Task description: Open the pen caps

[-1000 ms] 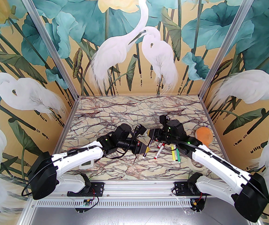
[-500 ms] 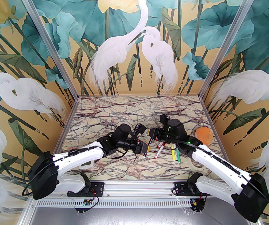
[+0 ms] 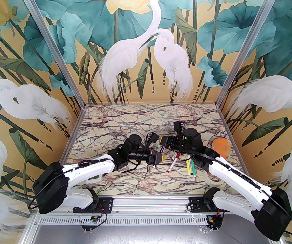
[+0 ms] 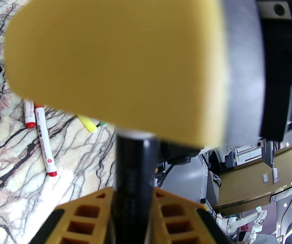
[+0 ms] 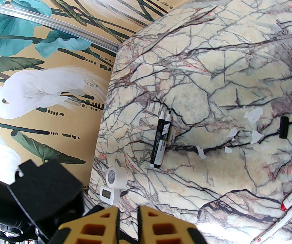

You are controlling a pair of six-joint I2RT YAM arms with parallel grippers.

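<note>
Top external view: the left gripper (image 3: 158,159) and the right gripper (image 3: 162,143) meet nose to nose over the middle of the marble table (image 3: 125,121), with the right one just on the far side of the left.

In the left wrist view, the left one's ribbed yellow fingers (image 4: 84,217) are pinched on a black-barrelled marker (image 4: 133,177). The marker runs straight out to a whitish band and then passes behind the broad yellow pad (image 4: 110,47) of the right gripper. That end is hidden, so its cap cannot be made out.

In the right wrist view, the right fingertips stand close together with a narrow dark slot between them. Whether they clamp anything cannot be told.

Two black pen caps (image 5: 283,127) lie loose on the table, side by side. They are well to the right of two uncapped black markers (image 5: 160,142) and on the far-left side of two white markers with red ends (image 4: 44,141). The loose caps touch neither gripper. A yellow marker (image 3: 188,165) and a green marker (image 3: 192,168) lie just right of the red-ended pair.
</note>
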